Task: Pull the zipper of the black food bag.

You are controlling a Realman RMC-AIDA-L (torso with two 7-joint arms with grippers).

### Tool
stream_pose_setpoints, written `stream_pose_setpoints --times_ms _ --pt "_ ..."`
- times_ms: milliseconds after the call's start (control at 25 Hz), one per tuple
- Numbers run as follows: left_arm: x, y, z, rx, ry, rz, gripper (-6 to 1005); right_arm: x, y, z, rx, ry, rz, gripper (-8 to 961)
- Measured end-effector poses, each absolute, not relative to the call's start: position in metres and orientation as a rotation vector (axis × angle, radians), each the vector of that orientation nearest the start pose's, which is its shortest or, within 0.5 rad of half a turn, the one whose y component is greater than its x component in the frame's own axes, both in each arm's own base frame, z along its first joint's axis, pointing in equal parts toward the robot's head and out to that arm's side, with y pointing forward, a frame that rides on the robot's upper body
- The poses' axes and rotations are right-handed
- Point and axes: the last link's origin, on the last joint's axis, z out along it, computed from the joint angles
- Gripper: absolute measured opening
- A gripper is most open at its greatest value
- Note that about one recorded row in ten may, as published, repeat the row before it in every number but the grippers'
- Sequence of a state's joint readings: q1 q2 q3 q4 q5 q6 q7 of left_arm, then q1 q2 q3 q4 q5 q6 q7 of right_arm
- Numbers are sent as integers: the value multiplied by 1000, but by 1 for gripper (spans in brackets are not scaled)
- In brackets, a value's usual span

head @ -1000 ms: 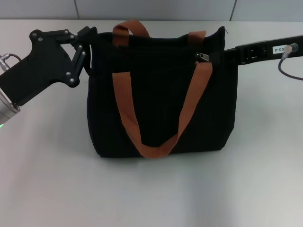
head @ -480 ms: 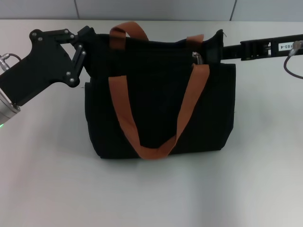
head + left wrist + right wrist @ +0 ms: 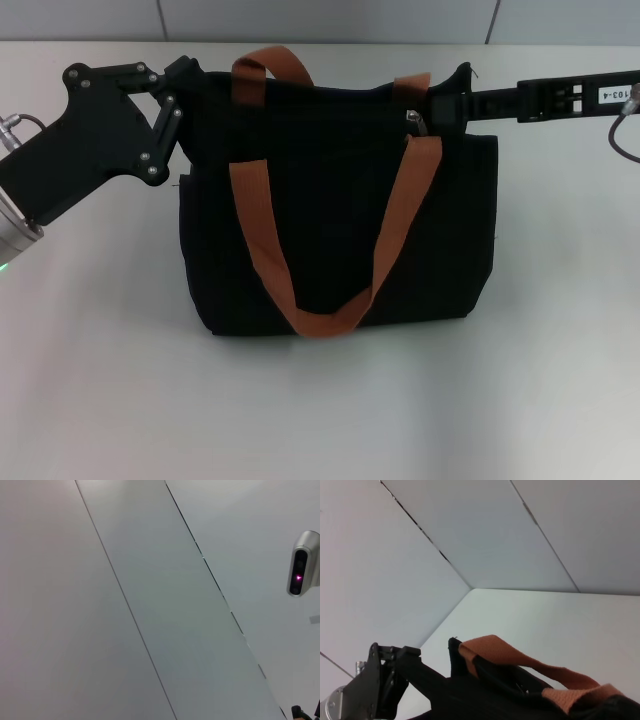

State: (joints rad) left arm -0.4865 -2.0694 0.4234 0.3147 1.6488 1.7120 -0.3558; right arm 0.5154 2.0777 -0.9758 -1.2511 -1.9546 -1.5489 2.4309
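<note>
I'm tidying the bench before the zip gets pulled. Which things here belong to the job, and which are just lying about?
Part of the job:
- black food bag, standing on the table
- zipper, at the bag's top
- left gripper, at the bag's left top corner
- right gripper, at its right top corner

Just lying about:
- nothing loose in view; a wall-mounted sensor

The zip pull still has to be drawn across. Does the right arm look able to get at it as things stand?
Probably yes. The right gripper is at the bag's upper right corner, close beside the zipper. Only the orange strap lies just below; nothing else blocks. The left gripper is at the opposite corner.
</note>
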Motion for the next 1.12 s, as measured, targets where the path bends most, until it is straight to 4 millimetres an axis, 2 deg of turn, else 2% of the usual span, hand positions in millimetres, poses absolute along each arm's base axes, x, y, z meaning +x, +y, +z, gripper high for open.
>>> stream_pose_setpoints --times_ms 120,240,360,400,480,520,560,600,640,800,840,1000,1120 --pt "-266 310 17 -2104 229 -955 40 170 357 56 -2609 1216 671 548" --pt "-266 310 17 -2104 227 -953 40 174 350 59 -2649 1101 795 637" --pt "-266 310 17 -2104 225 -952 41 186 339 64 -2684 855 970 717" --pt "-266 310 17 -2106 225 -952 41 190 333 64 -2689 774 1028 717" --pt "-266 310 16 -2110 226 -952 41 206 313 60 -2687 488 1187 717" --pt "-266 310 16 -2110 224 -952 41 211 306 57 -2688 423 1214 717" --pt "-266 309 16 -2110 219 -954 41 223 291 49 -2687 280 1257 717" --pt "-266 309 16 -2110 219 -954 41 223 291 49 -2687 280 1257 717" --pt "-266 309 16 -2111 217 -956 41 234 279 42 -2695 192 1268 717" --pt "-268 307 15 -2119 211 -953 41 248 263 26 -2754 122 1223 717" --pt "-268 307 15 -2119 211 -953 41 248 263 26 -2754 122 1223 717" --pt "-269 306 14 -2129 174 -966 41 266 245 -1 -2869 103 1081 717" --pt "-270 306 15 -2133 161 -971 41 271 242 -8 -2886 104 1035 717"
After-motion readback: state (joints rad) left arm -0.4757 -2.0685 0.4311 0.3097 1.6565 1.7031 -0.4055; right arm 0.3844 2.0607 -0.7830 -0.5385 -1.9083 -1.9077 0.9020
